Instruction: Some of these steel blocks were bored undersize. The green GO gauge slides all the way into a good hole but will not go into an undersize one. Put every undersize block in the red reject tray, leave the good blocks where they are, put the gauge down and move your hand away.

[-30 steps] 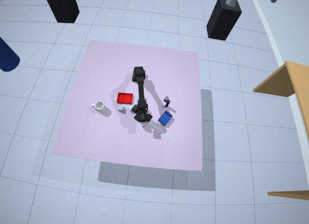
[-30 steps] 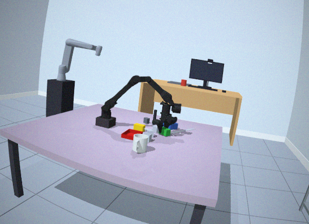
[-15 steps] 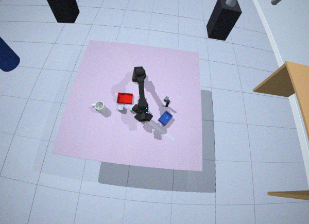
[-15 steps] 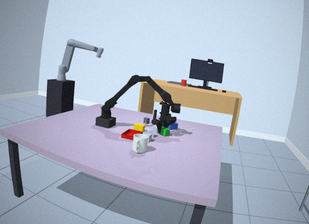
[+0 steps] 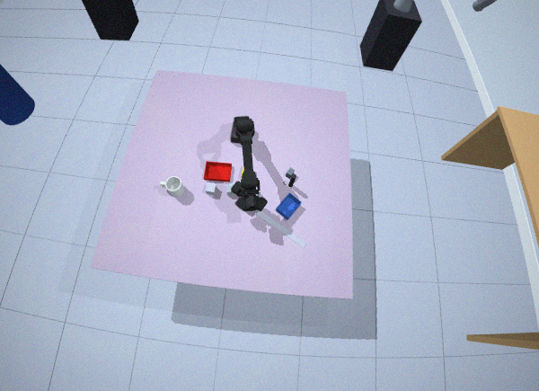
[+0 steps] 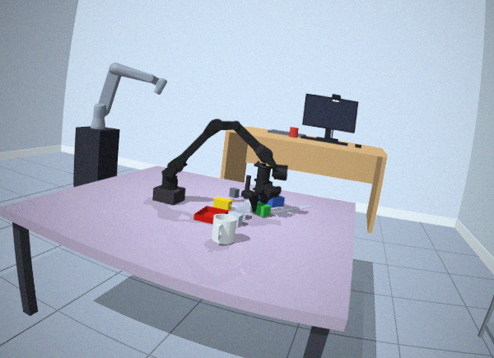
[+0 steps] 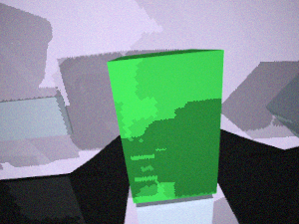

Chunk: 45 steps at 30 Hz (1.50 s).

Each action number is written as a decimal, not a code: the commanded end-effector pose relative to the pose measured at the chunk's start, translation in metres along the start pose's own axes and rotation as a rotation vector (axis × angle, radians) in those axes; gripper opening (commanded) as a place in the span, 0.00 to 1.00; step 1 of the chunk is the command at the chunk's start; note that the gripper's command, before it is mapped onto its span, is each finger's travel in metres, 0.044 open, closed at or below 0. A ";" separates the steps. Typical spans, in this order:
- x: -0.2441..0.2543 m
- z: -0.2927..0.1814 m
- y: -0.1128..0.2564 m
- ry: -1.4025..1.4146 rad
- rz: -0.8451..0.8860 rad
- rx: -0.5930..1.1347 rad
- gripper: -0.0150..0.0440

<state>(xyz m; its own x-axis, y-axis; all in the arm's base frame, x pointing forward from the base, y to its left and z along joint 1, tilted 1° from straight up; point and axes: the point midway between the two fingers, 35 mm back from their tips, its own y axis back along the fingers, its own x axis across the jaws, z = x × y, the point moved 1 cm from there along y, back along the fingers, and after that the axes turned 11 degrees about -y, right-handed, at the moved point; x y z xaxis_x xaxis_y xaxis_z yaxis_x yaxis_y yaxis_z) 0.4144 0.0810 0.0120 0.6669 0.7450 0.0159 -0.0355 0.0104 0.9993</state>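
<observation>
My gripper [image 6: 256, 208] [image 7: 163, 131] is shut on the green GO gauge [image 6: 263, 209] [image 7: 174, 90]. In the wrist view a pale steel block [image 7: 174, 213] lies right below the gauge's lower edge. The gauge's pin is not visible, so whether it is in a hole cannot be told. Another pale block lies to the left and a darker block [image 7: 290, 105] to the right. In the top view the arm hides the gauge; a pale block [image 5: 210, 189] stands just in front of the red tray [image 5: 217, 171] [image 6: 204, 215]. The tray's visible inside is empty.
A white mug [image 5: 173, 186] [image 6: 224, 230] stands left of the blocks in the top view. A yellow block [image 6: 222, 202] is beside the red tray. A blue tray [image 5: 287, 206], a grey block [image 5: 290, 172], a black upright piece [image 6: 248, 183] and a long pale strip [image 5: 283, 228] are also near.
</observation>
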 end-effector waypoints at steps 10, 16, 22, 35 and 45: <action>0.000 -0.004 0.003 -0.006 0.007 -0.007 0.25; -0.001 -0.008 0.003 -0.006 0.007 -0.006 0.25; -0.001 -0.005 0.000 -0.003 0.003 -0.006 0.25; 0.001 0.003 0.002 -0.005 0.007 -0.007 0.25; 0.002 0.006 0.002 -0.006 0.007 -0.008 0.25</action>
<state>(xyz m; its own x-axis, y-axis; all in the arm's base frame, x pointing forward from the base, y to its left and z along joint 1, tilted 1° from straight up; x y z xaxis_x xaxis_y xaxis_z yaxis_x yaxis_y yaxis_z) 0.4166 0.0795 0.0122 0.6747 0.7378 0.0197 -0.0384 0.0085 0.9992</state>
